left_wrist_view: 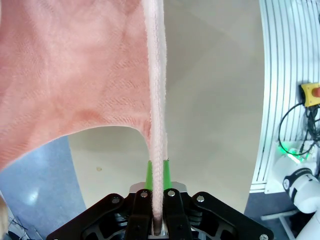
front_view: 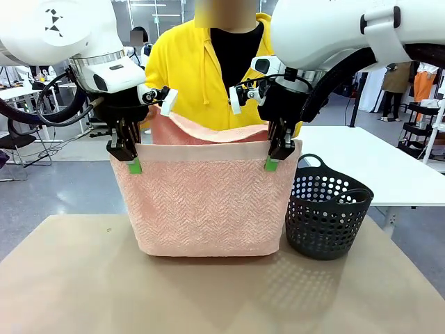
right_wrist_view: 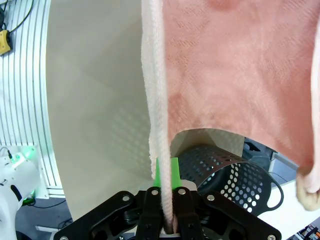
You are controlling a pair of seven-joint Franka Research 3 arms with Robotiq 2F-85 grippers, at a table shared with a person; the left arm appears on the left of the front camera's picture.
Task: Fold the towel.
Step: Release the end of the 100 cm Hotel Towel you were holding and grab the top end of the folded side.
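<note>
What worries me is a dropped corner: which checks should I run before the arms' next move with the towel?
1. Left gripper shut on a top corner of the towel: ok.
2. Right gripper shut on the other top corner: ok.
3. Top edge level between them: ok.
4. Basket apart from the towel: cannot tell, they overlap in the front view.
5. Hands of the person clear of the towel: cannot tell, hidden behind it.

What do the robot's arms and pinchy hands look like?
Both arms are fat, round and shiny white: the left arm has a small black mark and loopy black cables; the right arm has a thick black hose. The left gripper and right gripper are black, each with two thin fingers tipped in bright green pads.
</note>
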